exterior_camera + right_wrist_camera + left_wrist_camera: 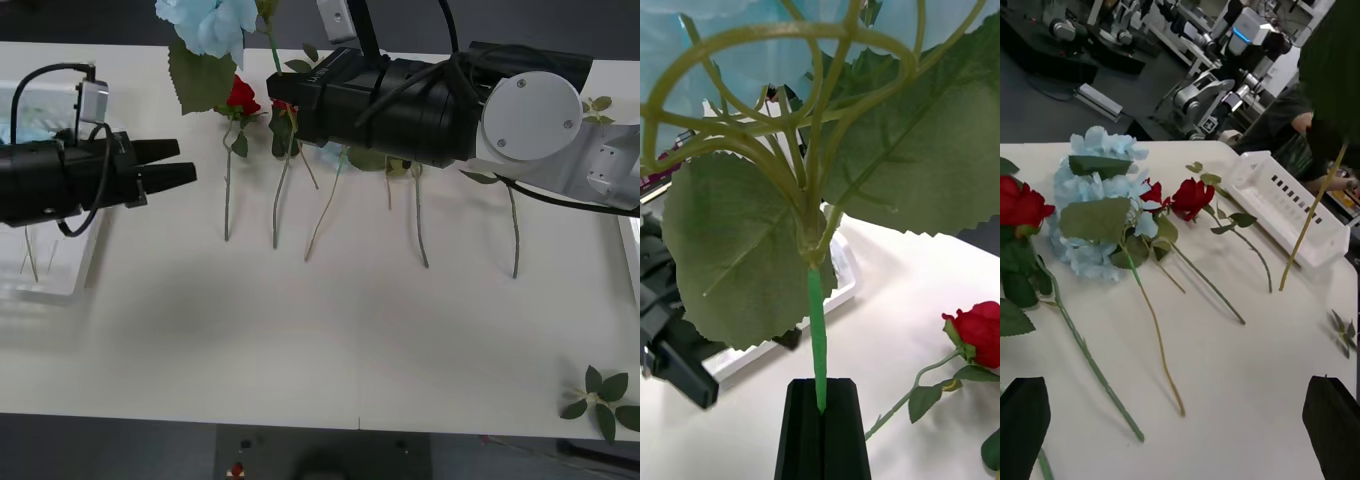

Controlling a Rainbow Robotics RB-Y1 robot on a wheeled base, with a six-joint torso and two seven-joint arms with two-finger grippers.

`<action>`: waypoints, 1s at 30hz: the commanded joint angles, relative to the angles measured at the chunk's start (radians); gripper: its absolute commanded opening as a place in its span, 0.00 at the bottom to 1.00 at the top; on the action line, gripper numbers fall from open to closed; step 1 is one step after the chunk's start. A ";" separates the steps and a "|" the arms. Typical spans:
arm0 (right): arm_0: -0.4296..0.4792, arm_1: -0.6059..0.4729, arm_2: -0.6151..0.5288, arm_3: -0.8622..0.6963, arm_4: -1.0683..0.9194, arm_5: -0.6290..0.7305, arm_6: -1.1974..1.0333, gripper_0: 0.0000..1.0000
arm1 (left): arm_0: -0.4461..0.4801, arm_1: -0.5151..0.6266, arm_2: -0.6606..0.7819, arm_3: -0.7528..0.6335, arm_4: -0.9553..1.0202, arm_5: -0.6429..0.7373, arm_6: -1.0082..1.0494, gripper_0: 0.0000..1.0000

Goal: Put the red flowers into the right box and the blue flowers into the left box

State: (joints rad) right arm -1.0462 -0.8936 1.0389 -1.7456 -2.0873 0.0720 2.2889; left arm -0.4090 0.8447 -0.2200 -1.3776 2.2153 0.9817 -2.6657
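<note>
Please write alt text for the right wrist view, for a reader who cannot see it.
The right gripper, shut on a blue flower, holds its green stem upright, with broad leaves and pale blue petals above. A red flower lies on the white table nearby, and the left box shows behind the leaves.

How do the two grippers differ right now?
The left gripper is open and empty; the right gripper is shut on a blue flower's stem. The left gripper hovers beside the left box; the right gripper is mid-table, over the flower row. Both have black fingers.
</note>
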 commanded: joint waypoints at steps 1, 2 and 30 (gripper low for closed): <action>-0.034 -0.002 -0.019 -0.011 0.000 -0.001 -0.014 0.00 | -0.010 -0.035 -0.022 -0.074 0.012 -0.066 -0.040 0.98; -0.034 -0.002 -0.019 -0.011 0.000 -0.001 -0.014 0.00 | -0.011 -0.050 -0.030 -0.081 0.012 -0.078 -0.040 0.98; -0.034 -0.002 -0.019 -0.011 0.000 -0.001 -0.014 0.00 | -0.100 -0.352 -0.104 -0.084 -0.031 -0.198 -0.040 0.98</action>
State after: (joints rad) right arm -1.0462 -0.8936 1.0388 -1.7454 -2.0873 0.0720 2.2889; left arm -0.4817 0.4985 -0.3181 -1.4391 2.1788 0.7895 -2.6657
